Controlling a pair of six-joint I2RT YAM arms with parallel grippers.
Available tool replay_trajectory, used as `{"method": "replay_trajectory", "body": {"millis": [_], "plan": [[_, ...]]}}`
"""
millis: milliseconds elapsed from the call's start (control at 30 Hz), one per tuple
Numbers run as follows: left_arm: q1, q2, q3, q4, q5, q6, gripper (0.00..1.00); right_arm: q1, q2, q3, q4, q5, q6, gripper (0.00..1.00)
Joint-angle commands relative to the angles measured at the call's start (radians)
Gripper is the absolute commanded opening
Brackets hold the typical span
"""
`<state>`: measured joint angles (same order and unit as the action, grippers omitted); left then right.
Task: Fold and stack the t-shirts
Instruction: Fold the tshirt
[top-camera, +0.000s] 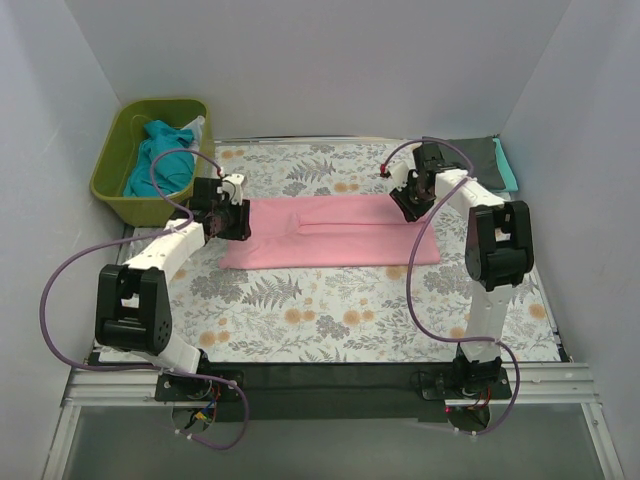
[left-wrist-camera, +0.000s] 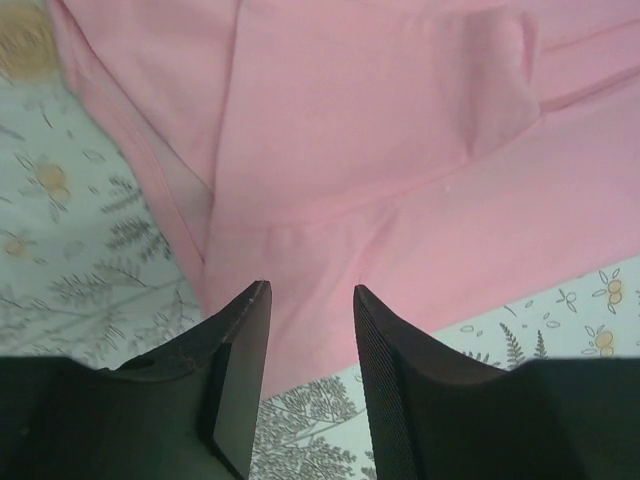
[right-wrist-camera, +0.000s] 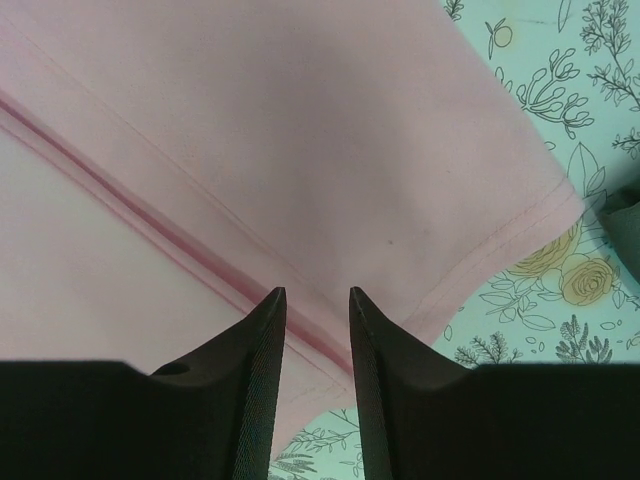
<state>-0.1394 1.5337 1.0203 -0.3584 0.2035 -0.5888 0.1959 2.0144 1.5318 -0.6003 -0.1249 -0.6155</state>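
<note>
The floral table cloth is covered at its middle by the pink t-shirt, laid as a long band. Teal t-shirts are heaped in the green tub, far left. The left gripper and right gripper are held at opposite ends, fingers apart, nothing clamped, presumably so both ends can be taken together.

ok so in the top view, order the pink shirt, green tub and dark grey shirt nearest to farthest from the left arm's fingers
1. pink cotton t-shirt: its left end sits at the left arm's fingers.
2. olive-green plastic tub: back left corner.
3. dark grey folded t-shirt: far right corner.
</note>
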Motion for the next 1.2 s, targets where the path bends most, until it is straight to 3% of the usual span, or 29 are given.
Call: {"method": "replay_trajectory", "body": {"millis": [0, 167, 300, 500, 667, 733, 900, 1167], "plan": [[0.001, -0.035, -0.051, -0.024, -0.004, -0.117, 0.36, -0.006, 0.033, 0.039, 0.025, 0.001, 0.020, 0.33], [0.001, 0.002, -0.066, -0.028, -0.058, -0.196, 0.32, -0.006, 0.080, -0.024, 0.023, 0.051, -0.015, 0.27], [0.001, 0.013, -0.071, -0.048, -0.085, -0.206, 0.30, -0.004, 0.024, -0.148, 0.031, 0.051, -0.036, 0.23], [0.001, -0.012, -0.072, -0.085, -0.052, -0.203, 0.29, 0.030, -0.150, -0.390, 0.025, 0.061, -0.067, 0.17], [-0.060, -0.017, -0.039, -0.122, -0.064, -0.192, 0.30, 0.126, -0.341, -0.565, -0.143, -0.088, -0.096, 0.16], [-0.095, -0.011, -0.034, -0.125, -0.087, -0.195, 0.30, 0.128, -0.412, -0.567, -0.200, -0.168, -0.102, 0.17], [-0.149, 0.046, -0.002, -0.110, -0.125, -0.226, 0.30, 0.077, -0.476, -0.478, -0.240, -0.147, -0.092, 0.19], [-0.149, 0.227, 0.092, -0.080, -0.239, -0.247, 0.29, 0.073, -0.323, -0.414, -0.173, -0.113, -0.076, 0.17]]}}
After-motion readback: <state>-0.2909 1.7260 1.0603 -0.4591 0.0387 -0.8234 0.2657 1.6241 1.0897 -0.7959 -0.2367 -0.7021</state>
